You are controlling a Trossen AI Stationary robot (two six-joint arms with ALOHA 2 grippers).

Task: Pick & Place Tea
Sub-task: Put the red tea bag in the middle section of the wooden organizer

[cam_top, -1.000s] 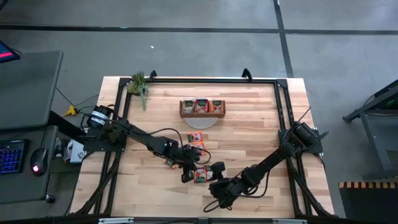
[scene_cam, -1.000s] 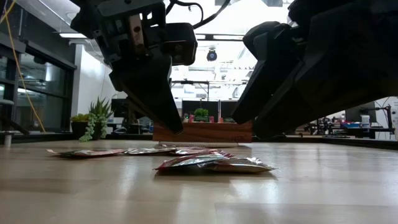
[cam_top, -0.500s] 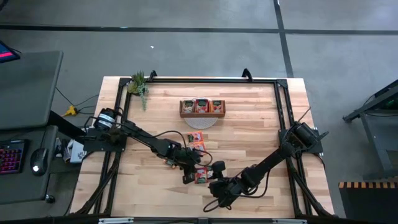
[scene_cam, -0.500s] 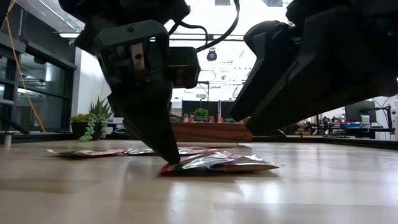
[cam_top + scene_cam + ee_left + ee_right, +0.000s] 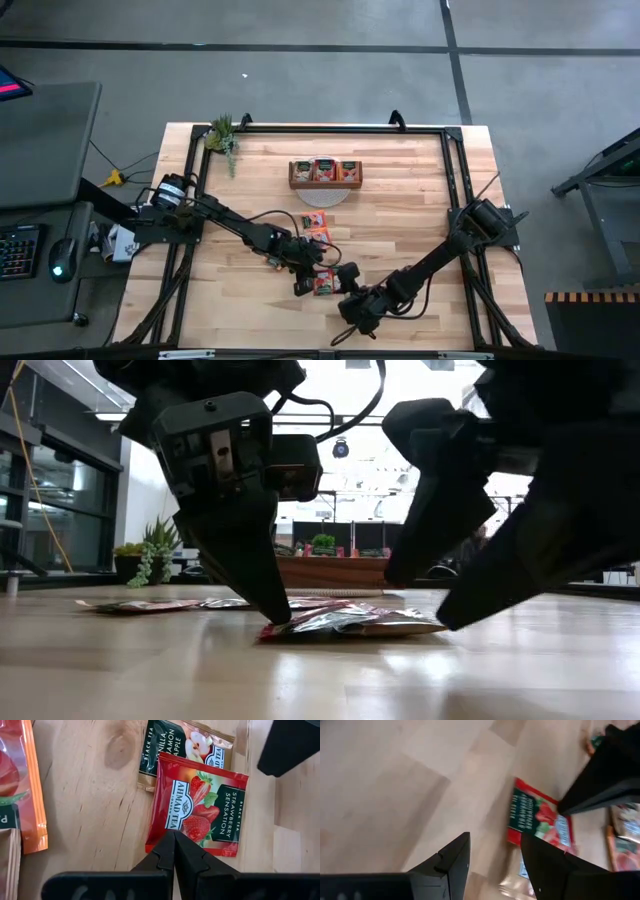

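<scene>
High view: both arms meet near the front middle of the worktop [image 5: 420,180]. Left gripper [image 5: 303,287] is down at the edge of a red tea sachet [image 5: 322,282]; right gripper [image 5: 345,296] sits just beside that sachet on its other side.

Left wrist view: left jaws are fully shut, tips pressed together and touching the near edge of the red sachet, nothing clamped between them. The sachet lies flat on the wood, partly overlapping a dark sachet [image 5: 187,742] under it. An orange sachet [image 5: 22,785] lies well off to one side. A dark finger of the right arm [image 5: 292,745] shows just past the red sachet.

Right wrist view: right jaws stand wide apart, empty, above bare wood with the red sachet just ahead; the left gripper's dark body crowds the far side.

Low view: left tip rests on the sachet pile's edge, right fingers [image 5: 440,550] hang close over the pile. More sachets [image 5: 150,604] lie flat behind.

Surroundings: wooden tray [image 5: 325,173] with three filled compartments at the back, a round pale disc [image 5: 327,196] in front of it, loose sachets [image 5: 316,228] between tray and grippers, small plant [image 5: 222,135] at the back left corner.

Readable print: "AHMAD TEA", "BLACK TEA", "STRAWBERRY SENSATION" on the red sachet; "BLACK TEA", "…AMON APPLE" on the dark one.
</scene>
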